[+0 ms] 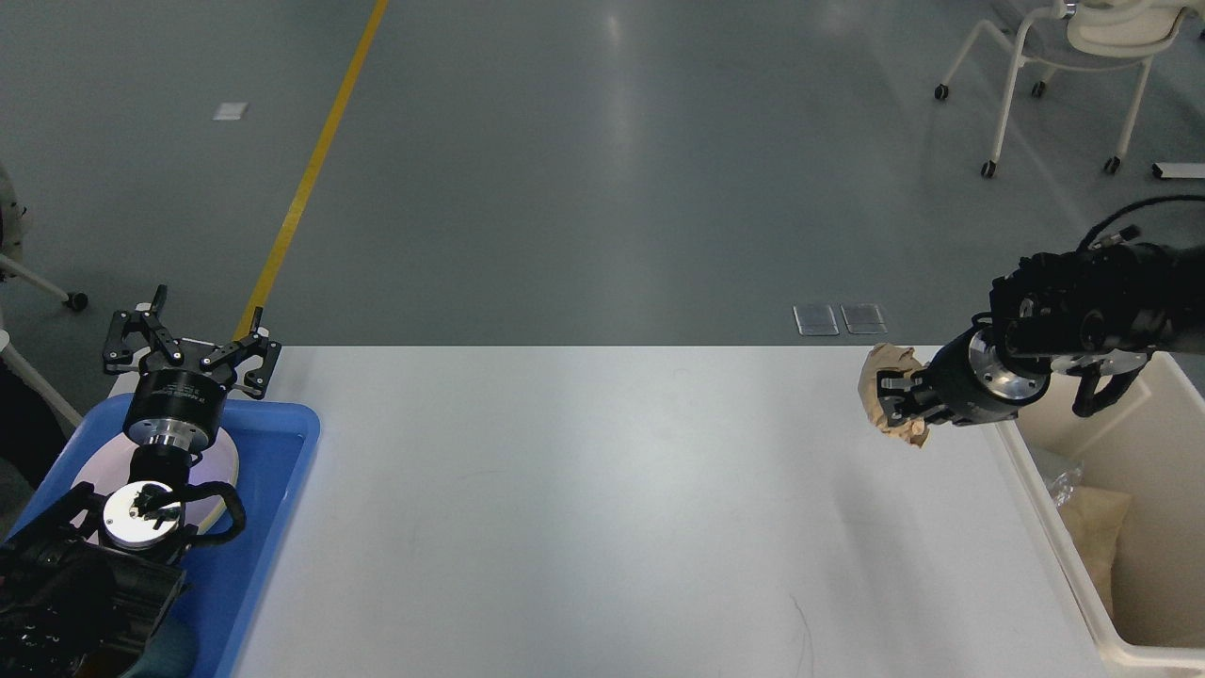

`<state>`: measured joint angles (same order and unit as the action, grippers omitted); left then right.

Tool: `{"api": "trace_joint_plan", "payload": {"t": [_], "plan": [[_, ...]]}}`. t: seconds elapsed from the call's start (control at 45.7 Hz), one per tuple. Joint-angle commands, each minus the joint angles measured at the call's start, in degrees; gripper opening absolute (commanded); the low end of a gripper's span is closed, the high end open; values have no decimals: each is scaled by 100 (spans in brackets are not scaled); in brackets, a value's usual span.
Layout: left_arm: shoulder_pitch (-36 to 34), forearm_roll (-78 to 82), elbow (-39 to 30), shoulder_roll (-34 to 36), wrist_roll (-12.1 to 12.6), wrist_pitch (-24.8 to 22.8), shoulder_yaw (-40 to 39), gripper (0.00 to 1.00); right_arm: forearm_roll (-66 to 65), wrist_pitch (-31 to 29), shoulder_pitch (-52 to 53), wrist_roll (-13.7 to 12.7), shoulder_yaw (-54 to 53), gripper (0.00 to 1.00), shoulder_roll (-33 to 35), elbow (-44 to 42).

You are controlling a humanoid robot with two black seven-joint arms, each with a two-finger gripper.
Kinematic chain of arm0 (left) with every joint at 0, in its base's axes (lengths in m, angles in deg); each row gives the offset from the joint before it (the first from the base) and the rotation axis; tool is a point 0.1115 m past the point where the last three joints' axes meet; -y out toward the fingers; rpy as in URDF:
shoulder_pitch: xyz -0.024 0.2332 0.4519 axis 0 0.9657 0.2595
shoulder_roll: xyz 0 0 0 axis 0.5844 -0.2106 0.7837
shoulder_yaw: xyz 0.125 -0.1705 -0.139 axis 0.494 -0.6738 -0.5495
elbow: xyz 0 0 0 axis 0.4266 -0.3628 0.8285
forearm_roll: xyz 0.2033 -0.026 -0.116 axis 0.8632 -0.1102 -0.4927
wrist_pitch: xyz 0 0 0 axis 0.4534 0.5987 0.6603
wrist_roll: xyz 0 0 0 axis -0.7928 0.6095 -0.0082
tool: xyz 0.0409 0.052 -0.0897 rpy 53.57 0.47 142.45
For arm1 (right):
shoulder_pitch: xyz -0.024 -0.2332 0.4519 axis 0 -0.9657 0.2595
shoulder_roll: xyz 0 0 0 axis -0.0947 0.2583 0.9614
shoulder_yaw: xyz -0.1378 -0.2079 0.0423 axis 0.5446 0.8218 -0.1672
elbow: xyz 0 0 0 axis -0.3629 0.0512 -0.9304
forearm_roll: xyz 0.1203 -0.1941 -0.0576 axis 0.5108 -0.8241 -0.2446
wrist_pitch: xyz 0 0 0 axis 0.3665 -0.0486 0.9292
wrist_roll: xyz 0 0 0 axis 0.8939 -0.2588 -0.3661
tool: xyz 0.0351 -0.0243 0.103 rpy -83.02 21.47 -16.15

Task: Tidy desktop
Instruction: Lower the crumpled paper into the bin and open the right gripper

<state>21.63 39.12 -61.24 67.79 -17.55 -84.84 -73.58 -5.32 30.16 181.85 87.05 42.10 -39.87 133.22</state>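
Note:
The white desktop (602, 508) fills the lower middle of the head view. My right gripper (894, 400) is shut on a crumpled brown paper wad (887, 399) and holds it above the desktop's far right corner, just left of the cream-white bin (1083, 584). My left gripper (191, 344) is open and empty, raised above the far end of the blue tray (268, 490) at the left.
The cream-white bin at the right edge holds a brown paper bag (1097, 546) and clear plastic (1064, 485). A white plate (216, 466) lies in the blue tray under my left arm. A chair (1064, 56) stands on the floor at far right.

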Motion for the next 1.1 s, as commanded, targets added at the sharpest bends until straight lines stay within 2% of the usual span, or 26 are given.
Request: {"api": "trace_joint_plan", "payload": {"t": [0.0, 0.131, 0.241, 0.329, 0.394, 0.482, 0.591, 1.073], "plan": [[0, 0, 1, 0, 0, 0, 0, 97, 13, 2, -990, 1, 13, 0, 334, -1400], [0, 0, 1, 0, 0, 0, 0, 97, 56, 2, -2124, 1, -57, 0, 466, -3016], [0, 0, 1, 0, 0, 0, 0, 97, 504, 10, -3397, -25, -57, 0, 466, -4817], [0, 0, 1, 0, 0, 0, 0, 97, 1241, 28, -4584, -218, -83, 0, 431, -6207], [0, 0, 1, 0, 0, 0, 0, 97, 1787, 89, -5122, -464, -127, 0, 379, -6867], [0, 0, 1, 0, 0, 0, 0, 97, 2113, 466, -5369, -693, -232, 0, 282, -6966], [0, 0, 1, 0, 0, 0, 0, 97, 2113, 889, -5439, -798, -452, 0, 211, -6966], [0, 0, 1, 0, 0, 0, 0, 97, 2113, 1003, -5598, -834, -558, 0, 211, -6966]]}}
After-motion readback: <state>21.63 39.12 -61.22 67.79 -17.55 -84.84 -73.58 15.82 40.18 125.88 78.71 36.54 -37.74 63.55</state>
